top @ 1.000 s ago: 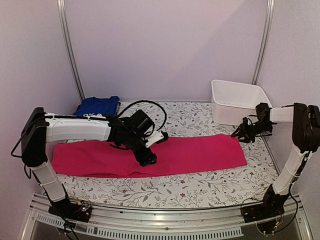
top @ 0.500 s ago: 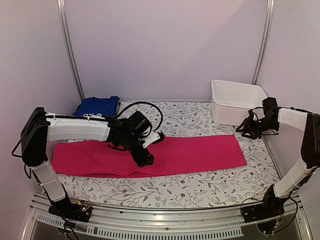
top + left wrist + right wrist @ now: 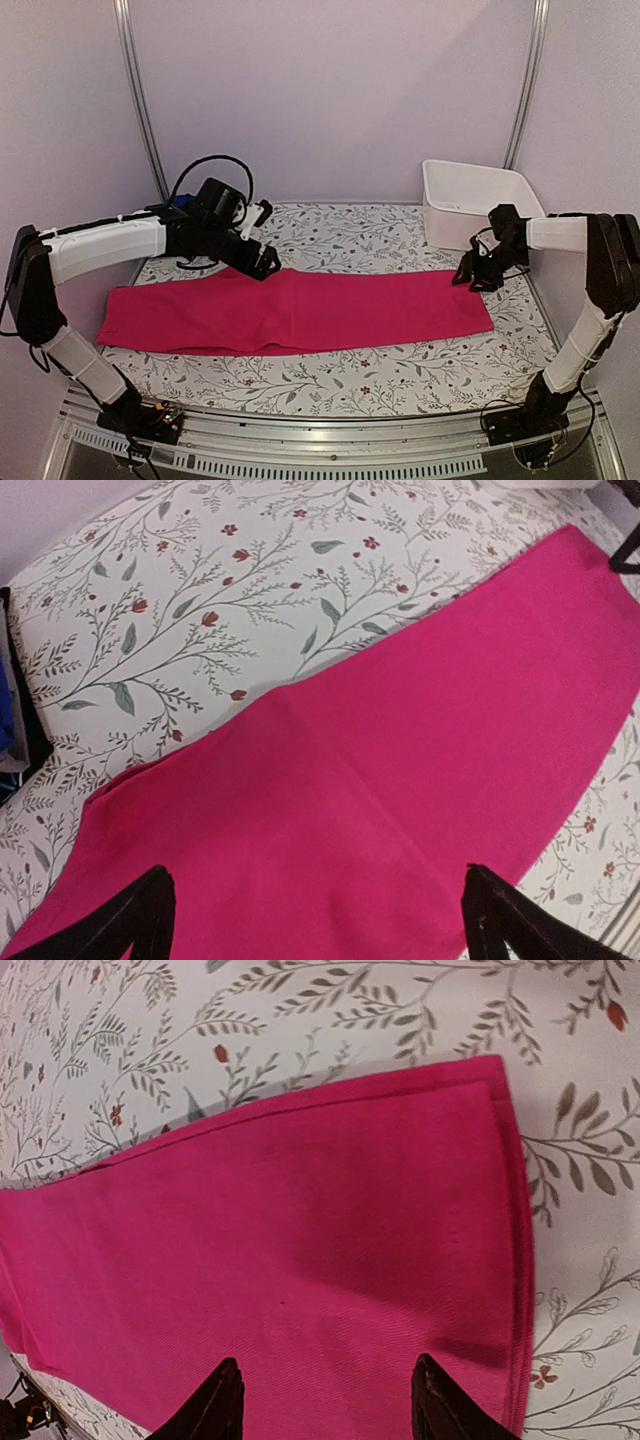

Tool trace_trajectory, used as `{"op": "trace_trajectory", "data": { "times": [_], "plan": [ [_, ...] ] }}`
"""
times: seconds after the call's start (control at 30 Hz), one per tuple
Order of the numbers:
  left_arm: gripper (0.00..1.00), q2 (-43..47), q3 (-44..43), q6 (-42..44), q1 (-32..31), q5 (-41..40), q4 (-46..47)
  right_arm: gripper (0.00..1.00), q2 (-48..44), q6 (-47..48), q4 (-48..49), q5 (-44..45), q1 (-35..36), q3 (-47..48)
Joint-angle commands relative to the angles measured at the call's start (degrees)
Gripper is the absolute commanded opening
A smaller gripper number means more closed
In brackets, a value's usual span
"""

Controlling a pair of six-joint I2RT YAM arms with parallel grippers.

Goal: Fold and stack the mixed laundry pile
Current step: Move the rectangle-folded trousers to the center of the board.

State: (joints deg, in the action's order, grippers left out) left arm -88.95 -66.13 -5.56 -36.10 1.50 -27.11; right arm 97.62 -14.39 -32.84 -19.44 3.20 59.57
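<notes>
Top external: pink garment point(image 3: 300, 312) lay flat; left jaws gaped wide at its far edge, right jaws stood apart, empty, over its right end.

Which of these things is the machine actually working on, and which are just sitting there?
Job: pink garment, spread flat.
Lying about: blue garment, mostly hidden; white bin; floral table covering.

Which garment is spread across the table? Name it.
The pink garment, a long flat strip; the blue garment is only a sliver at far left.
</notes>
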Motion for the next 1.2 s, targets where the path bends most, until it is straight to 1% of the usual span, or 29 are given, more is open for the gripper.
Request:
{"op": "trace_trajectory", "data": {
  "times": [0.0, 0.13, 0.27, 0.4, 0.47, 0.53, 0.63, 0.7, 0.8, 0.93, 1.03, 1.1, 1.17],
  "plan": [
    [1.00, 2.8, 3.5, -9.8, 6.8, 8.6, 2.6, 0.55, -2.2, 0.5, 2.3, 2.7, 7.1, 5.4],
    [1.00, 3.0, 6.6, -14.5, 10.0, 13.2, 3.3, 0.53, 0.0, -0.1, 3.6, -0.3, 14.0, 7.6],
    [1.00, 3.2, 9.6, -16.3, 10.3, 15.1, 3.2, 0.51, 4.2, -0.2, 3.8, -3.0, 18.9, 7.6],
    [1.00, 2.7, 13.3, -18.4, 10.1, 17.4, 2.4, 0.51, 7.1, -0.4, 3.1, -3.5, 20.4, 5.2],
    [1.00, 2.3, 14.9, -18.7, 9.6, 17.1, 1.7, 0.51, 8.0, -0.7, 2.2, -2.6, 20.3, 3.2],
    [1.00, 1.3, 16.3, -18.8, 8.8, 17.6, 0.5, 0.51, 8.4, -1.2, 1.0, -1.8, 19.4, 0.7],
    [1.00, -1.6, 17.5, -19.0, 5.2, 17.3, -0.6, 0.50, 8.4, -2.5, -0.1, -1.5, 16.0, -3.7],
    [1.00, -4.2, 17.2, -19.1, 1.3, 16.0, -0.8, 0.51, 7.8, -3.0, -1.0, -0.5, 13.5, -6.3],
    [1.00, -9.6, 14.4, -18.7, -4.8, 16.2, -1.2, 0.51, 6.3, -4.5, -2.3, 0.0, 8.8, -9.7],
    [1.00, -15.0, 10.7, -17.2, -12.1, 20.8, -0.3, 0.52, 2.4, -6.8, -3.5, 0.2, 1.2, -14.7],
    [1.00, -14.3, 10.1, -15.5, -16.8, 22.0, -0.1, 0.52, -1.6, -8.6, -4.4, 0.8, -2.7, -14.8],
    [1.00, -10.8, 11.7, -14.7, -16.1, 23.9, 1.6, 0.53, -3.3, -8.3, -5.5, 0.0, -2.8, -13.0],
    [1.00, -5.6, 12.2, -13.0, -14.1, 25.1, 3.4, 0.52, -5.0, -7.2, -5.7, -2.6, -2.8, -10.6]
  ]
}}
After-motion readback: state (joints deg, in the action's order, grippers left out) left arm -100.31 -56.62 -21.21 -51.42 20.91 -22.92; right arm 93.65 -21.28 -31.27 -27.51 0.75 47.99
